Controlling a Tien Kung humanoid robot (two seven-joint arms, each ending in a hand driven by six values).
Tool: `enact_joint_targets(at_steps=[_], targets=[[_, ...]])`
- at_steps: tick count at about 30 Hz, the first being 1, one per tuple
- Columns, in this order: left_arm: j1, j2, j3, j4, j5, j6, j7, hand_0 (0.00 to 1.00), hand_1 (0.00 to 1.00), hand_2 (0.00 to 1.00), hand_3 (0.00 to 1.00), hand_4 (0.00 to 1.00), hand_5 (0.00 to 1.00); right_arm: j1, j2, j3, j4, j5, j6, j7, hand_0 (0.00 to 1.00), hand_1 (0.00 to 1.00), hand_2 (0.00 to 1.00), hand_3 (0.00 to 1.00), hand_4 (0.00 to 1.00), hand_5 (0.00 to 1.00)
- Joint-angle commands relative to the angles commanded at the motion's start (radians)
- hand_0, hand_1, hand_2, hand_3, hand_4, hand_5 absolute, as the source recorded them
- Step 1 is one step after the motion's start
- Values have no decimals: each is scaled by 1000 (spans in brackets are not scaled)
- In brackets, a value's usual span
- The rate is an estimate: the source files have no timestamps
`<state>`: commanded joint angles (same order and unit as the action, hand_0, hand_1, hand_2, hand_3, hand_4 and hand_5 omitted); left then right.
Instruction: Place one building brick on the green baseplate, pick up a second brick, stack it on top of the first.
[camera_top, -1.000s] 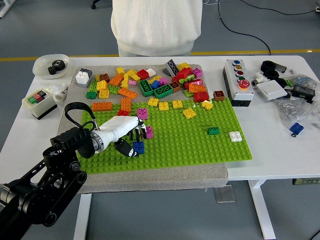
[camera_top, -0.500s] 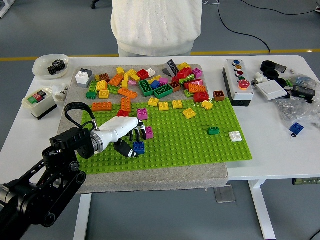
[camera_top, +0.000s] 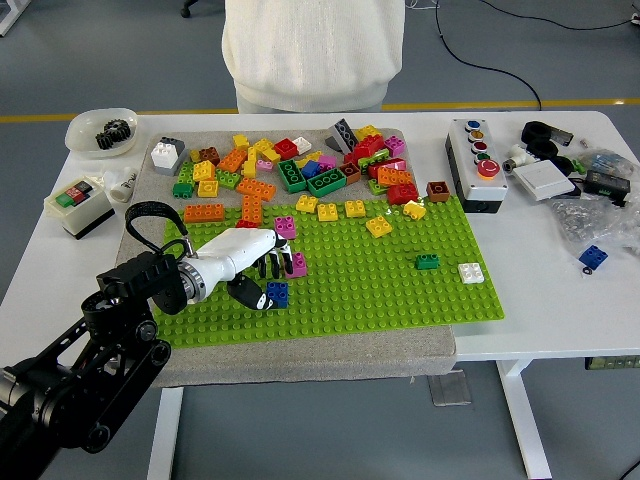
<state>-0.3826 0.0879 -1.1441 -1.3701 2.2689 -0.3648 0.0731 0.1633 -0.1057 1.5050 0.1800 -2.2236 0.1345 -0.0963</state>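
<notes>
The green baseplate (camera_top: 400, 290) lies on a grey mat. My left hand (camera_top: 264, 279) reaches in from the lower left and hovers low over the plate's left part. Its fingers (camera_top: 271, 266) curl down behind a blue brick (camera_top: 278, 293), and the thumb (camera_top: 247, 296) touches that brick's left side. The blue brick rests on the plate. A pink brick (camera_top: 298, 263) stands just right of the fingertips, and another pink brick (camera_top: 285, 227) lies farther back. A green brick (camera_top: 427, 262) and a white brick (camera_top: 471, 272) sit on the plate's right part.
A heap of loose bricks (camera_top: 300, 165) covers the mat's far side and the plate's far edge. A person (camera_top: 305, 50) stands behind the table. A button box (camera_top: 474, 160) is at the right, a switch box (camera_top: 78, 205) and a bowl of gears (camera_top: 102, 130) at the left.
My left hand has shifted slightly up. The blue brick has stayed almost in the same spot.
</notes>
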Motion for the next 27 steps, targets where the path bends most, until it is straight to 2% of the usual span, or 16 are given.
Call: enact_joint_targets(at_steps=[6, 11, 14, 15, 20, 21, 26, 27], targets=[[2, 11, -14, -48, 0, -25, 5, 458, 421, 455, 502, 950, 2, -3, 0, 2, 0, -4, 0, 0, 741, 645, 715, 603, 829, 402], [7, 21, -19, -96, 0, -82, 21, 461, 420, 455, 503, 949, 2, -1, 0, 1, 0, -3, 0, 0, 740, 646, 715, 604, 829, 402], [16, 32, -21, -128, 0, -94, 23, 461, 420, 455, 503, 949, 2, -2, 1, 1, 0, -4, 0, 0, 740, 646, 715, 604, 829, 402], [21, 40, -23, -139, 0, -96, 20, 425, 432, 468, 512, 998, 266, -3, 1, 2, 0, -4, 0, 0, 741, 646, 715, 604, 829, 402], [31, 72, -27, -160, 0, -102, 1, 425, 432, 468, 512, 998, 266, -5, -1, 5, 0, -7, 0, -1, 741, 646, 715, 604, 829, 402], [31, 74, -28, -157, 0, -98, -4, 433, 435, 496, 530, 998, 351, -4, 0, 5, 0, -7, 0, -1, 741, 645, 715, 604, 829, 403], [27, 67, -22, -133, 0, -60, -27, 433, 435, 496, 530, 998, 351, 0, 1, 0, 0, -3, 0, 1, 741, 645, 715, 604, 829, 403], [25, 65, -20, -128, 0, -53, -31, 542, 465, 523, 555, 998, 407, 0, 1, 0, 0, -2, 0, 1, 741, 645, 715, 604, 829, 403]])
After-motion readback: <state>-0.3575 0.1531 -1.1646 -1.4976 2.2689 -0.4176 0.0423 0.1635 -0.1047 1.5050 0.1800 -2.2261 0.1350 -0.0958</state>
